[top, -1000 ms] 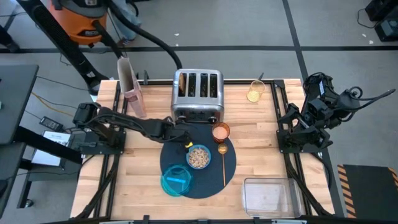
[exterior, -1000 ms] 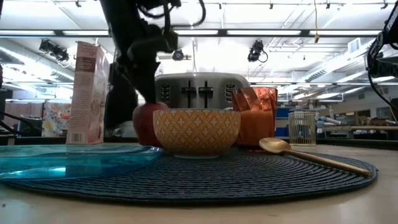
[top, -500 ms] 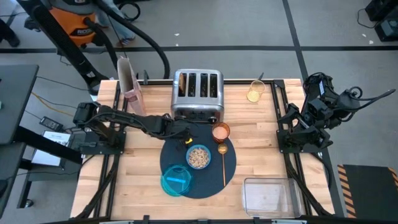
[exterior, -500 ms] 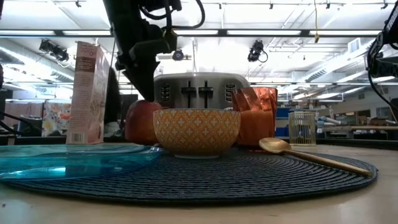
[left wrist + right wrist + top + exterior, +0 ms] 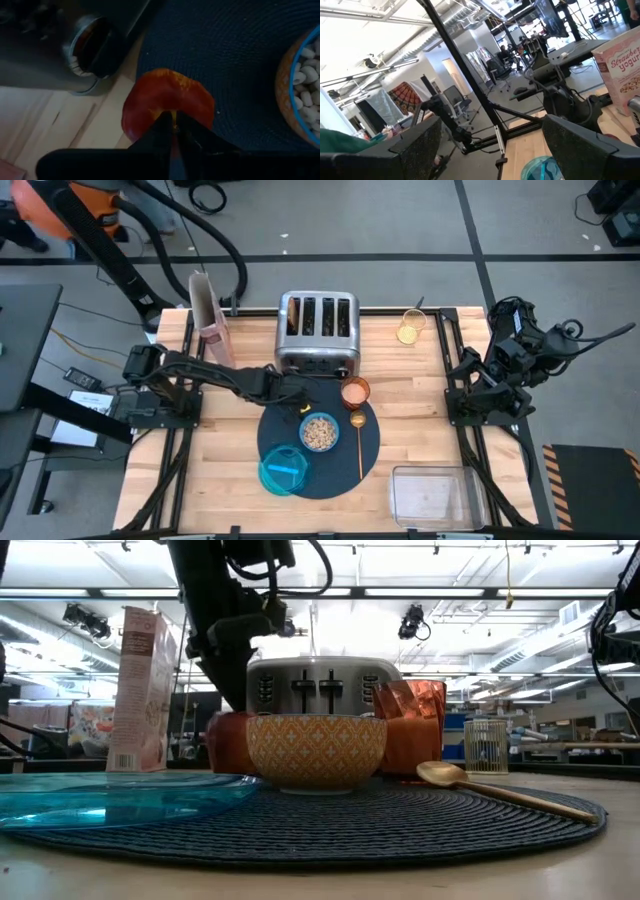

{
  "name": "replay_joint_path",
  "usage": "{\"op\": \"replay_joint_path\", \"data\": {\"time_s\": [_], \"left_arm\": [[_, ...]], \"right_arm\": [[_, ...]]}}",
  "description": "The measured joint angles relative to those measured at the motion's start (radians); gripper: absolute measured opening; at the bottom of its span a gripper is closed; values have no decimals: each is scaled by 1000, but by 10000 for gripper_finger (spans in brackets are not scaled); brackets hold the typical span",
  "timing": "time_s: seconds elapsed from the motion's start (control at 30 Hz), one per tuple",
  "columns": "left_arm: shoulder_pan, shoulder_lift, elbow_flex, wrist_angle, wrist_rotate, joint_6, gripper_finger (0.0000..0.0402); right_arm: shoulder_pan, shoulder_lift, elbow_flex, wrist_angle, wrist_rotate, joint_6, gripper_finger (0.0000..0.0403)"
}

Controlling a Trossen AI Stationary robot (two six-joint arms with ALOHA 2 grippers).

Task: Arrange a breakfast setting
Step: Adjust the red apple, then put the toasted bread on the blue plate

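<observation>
My left gripper [image 5: 172, 125]: fingers pinched nearly together just above the red apple [image 5: 167, 102], which sits at the mat [image 5: 340, 465] edge, between toaster [image 5: 317, 330] and bowl [image 5: 319, 431]. My right gripper [image 5: 478, 370]: wide open, parked at the table's right side.

A mat [image 5: 330, 465] was laid near the middle of the table [image 5: 420, 410]. On it, a bowl [image 5: 319, 432] was set at the centre, with a plate [image 5: 284, 471] to its front left and a spoon [image 5: 359, 442] to its right. A cup [image 5: 355, 393] was placed at the mat's far edge, just behind the spoon. An apple [image 5: 167, 107] was seen at the mat's far left edge, beside the bowl and just before the toaster [image 5: 318, 330]. A cereal box [image 5: 212, 320] was stood to the toaster's left.
</observation>
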Motion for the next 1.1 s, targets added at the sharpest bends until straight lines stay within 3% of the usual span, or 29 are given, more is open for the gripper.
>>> {"op": "replay_joint_path", "data": {"time_s": [0.47, 0.87, 1.1], "left_arm": [[0, 12, 2, -4, -1, 20, 32], [0, 11, 61, -66, -3, 39, 130], [0, 11, 116, -109, -6, 54, 149]], "right_arm": [[0, 12, 0, 0, -1, -1, 350], [0, 13, 0, 0, -1, -2, 350], [0, 13, 0, -1, -20, -8, 350]]}}
